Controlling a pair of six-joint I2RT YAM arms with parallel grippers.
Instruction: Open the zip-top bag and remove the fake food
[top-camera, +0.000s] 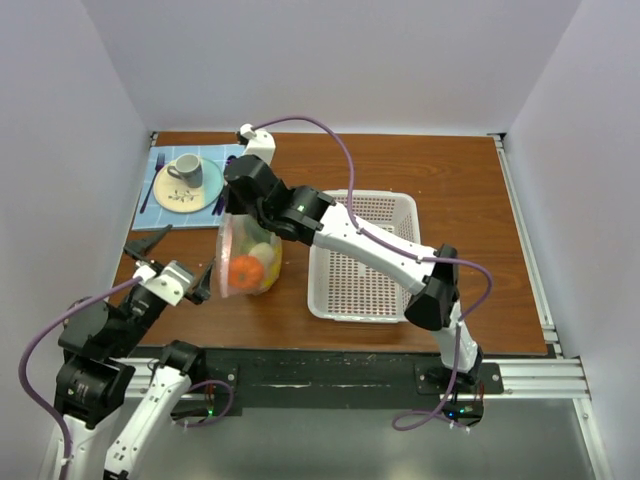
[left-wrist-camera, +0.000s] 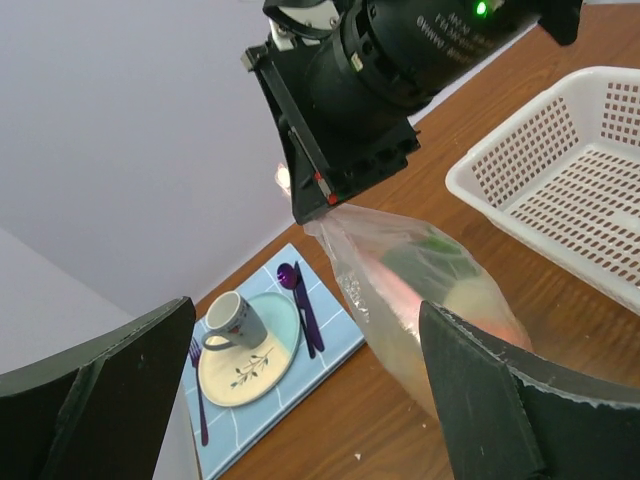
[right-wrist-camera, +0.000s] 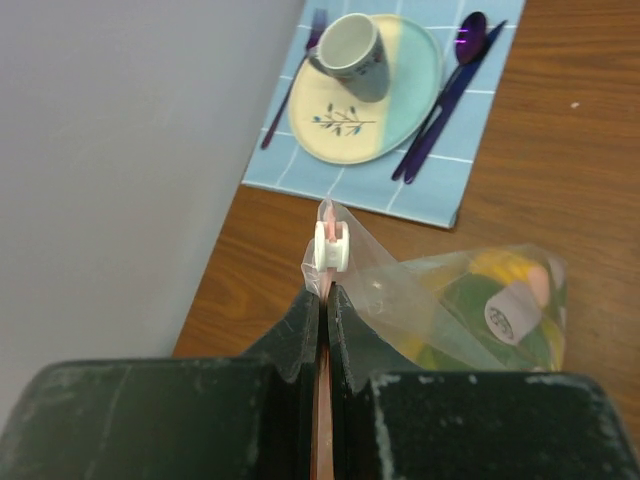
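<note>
The clear zip-top bag (top-camera: 249, 258) hangs from my right gripper (top-camera: 232, 203), its bottom clear above the wooden table. The fake food inside shows as an orange (top-camera: 246, 269), a white piece and green pieces (right-wrist-camera: 470, 300). In the right wrist view my right gripper (right-wrist-camera: 323, 295) is shut on the bag's pink-red zip strip, just behind the white slider (right-wrist-camera: 331, 246). My left gripper (top-camera: 172, 262) is open, left of the bag. In the left wrist view the bag (left-wrist-camera: 420, 290) hangs between its fingers (left-wrist-camera: 500, 400), under the right gripper.
A white perforated basket (top-camera: 365, 255) stands right of the bag. A blue placemat (top-camera: 185, 185) at the back left holds a plate (top-camera: 190, 190), a cup (top-camera: 186, 170), a purple fork, knife and spoon. Walls close in on the left and back.
</note>
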